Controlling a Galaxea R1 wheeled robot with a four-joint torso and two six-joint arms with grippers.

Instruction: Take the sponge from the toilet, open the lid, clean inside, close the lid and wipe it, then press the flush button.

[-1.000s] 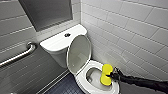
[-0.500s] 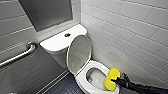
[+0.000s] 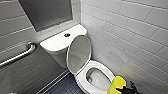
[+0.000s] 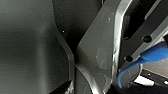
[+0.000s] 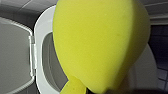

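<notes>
Against the corner of a white-tiled wall (image 3: 130, 32): the toilet (image 3: 57, 53), tank to the rear, bowl toward the camera.

- The lid (image 3: 79, 53) is raised, leaning back on the tank front and tilted a little past upright. Judged: left this way so the bowl is open for cleaning. The seat (image 3: 103, 70) is down on the rim.
- Right gripper (image 3: 124, 88): dark, at the front edge of the bowl. The fingers are clamped on the sponge (image 3: 117, 84), which sticks out ahead of them. The wrist view shows a crease in the foam, consistent with a firm pinch.
- The sponge is above the seat's front edge, just beside the bowl opening. Contact with the seat cannot be told. Held tip-forward, presumably so foam rather than metal meets the ceramic.
- The flush button (image 3: 67, 35) sits at the centre of the tank top, untouched and well apart from the sponge.

Step judged: withdrawing the sponge after cleaning inside the bowl, with lid-closing, wiping and flushing not yet done.

Surfaces: glossy ceramic and plastic, likely slippery under a wet sponge. The floor (image 3: 65, 87) is dark small tile. A steel grab bar (image 3: 18, 56) runs along the rear wall, with a dark panel (image 3: 47, 12) above the tank.
</notes>
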